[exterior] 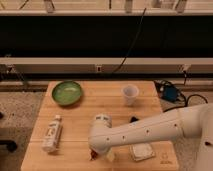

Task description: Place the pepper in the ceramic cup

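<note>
My arm [150,131] is big and white. It reaches in from the right, low over the wooden desk [80,117]. My tool [100,154] hangs at the end of the arm, down by the front edge of the desk. It points down and the arm hides most of it, so I cannot tell if it is clenched or let go.

A bit of the dark red pepper [93,156] peeks out right at my tool. I cannot tell if my tool has it or if it just lies there.

The ceramic cup [130,93] is white and stands up straight at the back of the desk, on the right side. It is well apart from the pepper.

A green bowl [67,93] sits at the back left. A bottle [52,134] lies on its side at the left. It has a label, but I cannot read the words. A pale square thing [141,151] lies just to the right of my tool. A small black thing [134,119] shows just above my arm.
</note>
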